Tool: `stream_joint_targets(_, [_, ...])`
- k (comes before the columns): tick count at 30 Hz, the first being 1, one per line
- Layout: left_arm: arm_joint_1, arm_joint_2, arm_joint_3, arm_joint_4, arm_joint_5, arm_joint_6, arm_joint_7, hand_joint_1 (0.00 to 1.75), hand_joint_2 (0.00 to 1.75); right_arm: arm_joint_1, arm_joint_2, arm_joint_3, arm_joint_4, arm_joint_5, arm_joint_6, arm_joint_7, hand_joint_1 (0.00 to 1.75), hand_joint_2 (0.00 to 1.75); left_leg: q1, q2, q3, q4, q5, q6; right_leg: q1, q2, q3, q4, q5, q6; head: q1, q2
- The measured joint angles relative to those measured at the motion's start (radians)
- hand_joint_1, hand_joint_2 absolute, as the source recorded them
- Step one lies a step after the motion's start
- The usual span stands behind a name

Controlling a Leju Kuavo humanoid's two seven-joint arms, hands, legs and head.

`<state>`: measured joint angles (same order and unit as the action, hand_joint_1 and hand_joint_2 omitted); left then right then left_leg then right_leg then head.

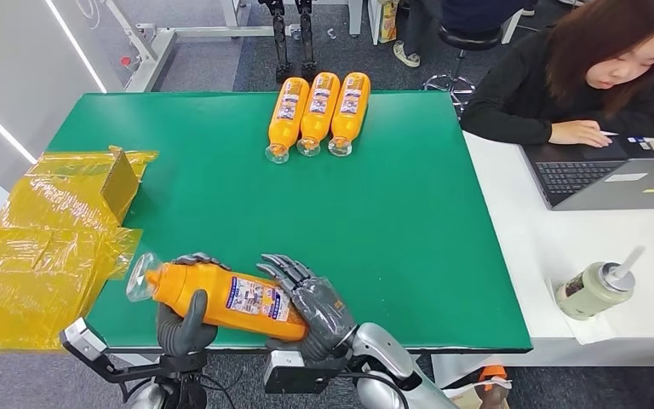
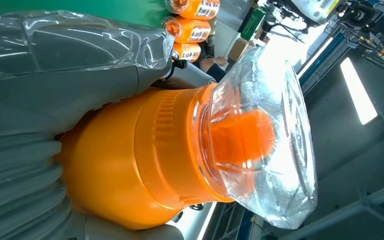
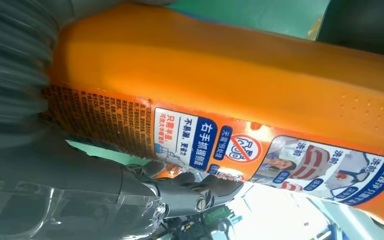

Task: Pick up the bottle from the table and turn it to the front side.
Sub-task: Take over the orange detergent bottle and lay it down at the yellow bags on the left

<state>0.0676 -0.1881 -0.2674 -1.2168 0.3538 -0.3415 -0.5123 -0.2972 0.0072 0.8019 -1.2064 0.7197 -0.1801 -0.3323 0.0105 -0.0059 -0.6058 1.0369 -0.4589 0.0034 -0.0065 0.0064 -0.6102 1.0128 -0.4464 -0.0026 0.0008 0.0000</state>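
Note:
An orange bottle (image 1: 221, 298) with a clear cap cover and a printed label lies on its side, lifted over the green table's near edge. My left hand (image 1: 186, 319) grips it near the neck end, and my right hand (image 1: 311, 308) supports the base end. The left wrist view looks straight at the orange bottle (image 2: 145, 160) and its clear cap, with my left hand (image 2: 25, 165) wrapped round the body. The right wrist view shows the bottle's label (image 3: 260, 150) close up, and my right hand (image 3: 20, 125) open against the bottle.
Three more orange bottles (image 1: 318, 112) lie side by side at the far edge of the green table (image 1: 409, 247). A box covered in yellow tape is on the left side. A person works at a laptop (image 1: 613, 175) on the white desk to the right, near a cup (image 1: 594, 290).

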Motion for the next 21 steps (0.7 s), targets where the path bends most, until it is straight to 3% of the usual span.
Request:
stream_joint_targets(3, [-0.001,0.001,0.000,-0.009,-0.062,0.052,-0.021,1.75,1.75,0.004,0.000,0.000,-0.002,-0.003,-0.012,0.000,0.00,1.75,0.000,0.000,0.000,0.000,0.000,0.000,0.000,0.000,0.000,0.000,0.000,0.000,0.000,0.000])
stream_joint_targets(7, [-0.018,0.017,0.021,-0.064,-0.366,0.267,-0.083,1.75,1.75,0.015,0.000,0.000,-0.009,-0.015,-0.034,-0.001,0.00,1.75,0.000,0.000,0.000,0.000,0.000,0.000,0.000,0.000,0.000,0.000,0.000,0.000,0.000,0.000])
stream_joint_targets(13, [-0.044,0.036,0.064,-0.122,-0.522,0.356,-0.093,1.75,1.75,0.018,0.000,0.000,-0.011,-0.029,-0.042,-0.007,0.00,1.75,0.000,0.000,0.000,0.000,0.000,0.000,0.000,0.000,0.000,0.001,0.000,0.000,0.000,0.000])
stream_joint_targets(21, [-0.083,0.099,0.076,-0.160,-0.956,0.643,-0.085,1.75,1.75,0.016,0.002,0.000,-0.015,-0.067,-0.063,-0.024,0.00,1.75,0.000,0.000,0.000,0.000,0.000,0.000,0.000,0.000,0.000,0.001,0.000,0.000,0.000,0.000])
